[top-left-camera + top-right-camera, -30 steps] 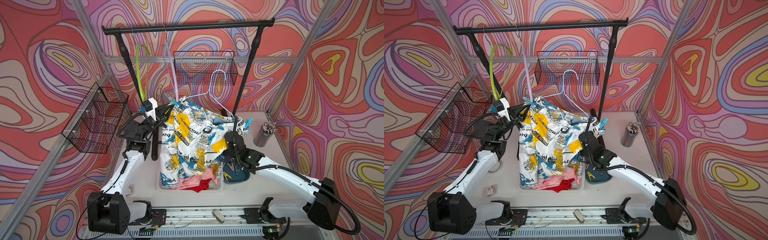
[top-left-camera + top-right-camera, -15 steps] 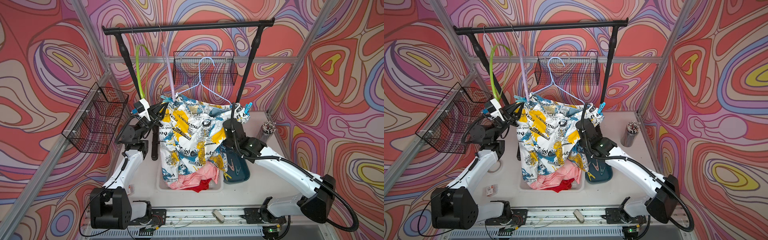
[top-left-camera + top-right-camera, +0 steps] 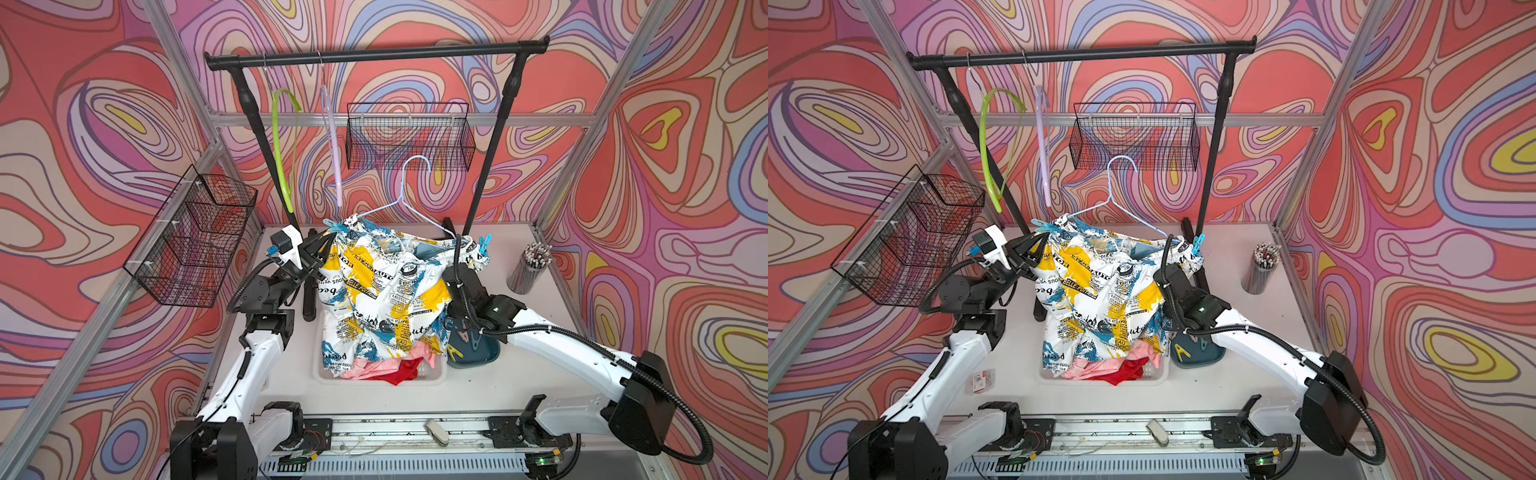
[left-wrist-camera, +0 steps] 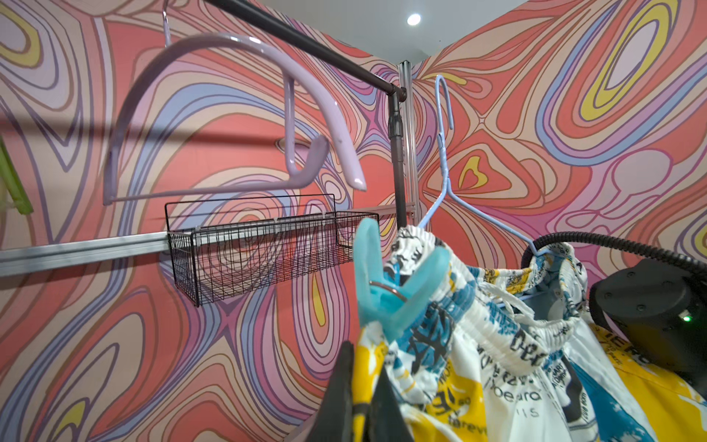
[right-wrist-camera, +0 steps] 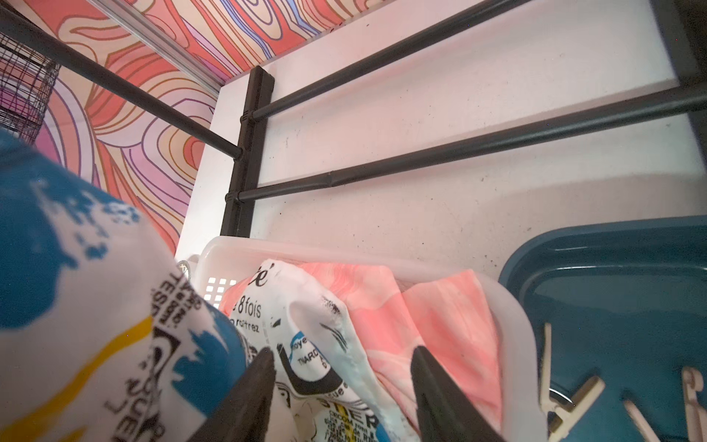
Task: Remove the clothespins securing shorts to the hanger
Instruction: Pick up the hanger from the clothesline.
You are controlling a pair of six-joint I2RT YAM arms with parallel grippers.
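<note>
Clothespins, two clipped on the hanger [image 3: 402, 183]: teal clothespin [image 4: 398, 283] just above the left claw [image 4: 361, 379], which pinches the printed shorts [image 3: 386, 291]; blue clothespin [image 3: 484, 243] at the far end. Right claw [image 5: 342, 352] hangs empty, jaws apart, low beside the tray [image 3: 484, 351]. Next, I'd say, it rises to squeeze that blue one

Both top views: mounted high at the front over the arm bases, looking down and toward the back wall. Wide and far, with nearly the same field, slightly shifted sideways. They take in the whole worktop [image 3: 478, 386], rail [image 3: 374, 53] and both arms.

Left wrist: very close, looking up over its jaws past the clothespin [image 4: 394, 283] to the wire basket [image 4: 260, 248].

Right wrist: close, looking down over its jaws at the laundry basket [image 5: 512, 306] and tray [image 5: 612, 268].

All four views share the printed shorts [image 3: 386, 291].
</note>
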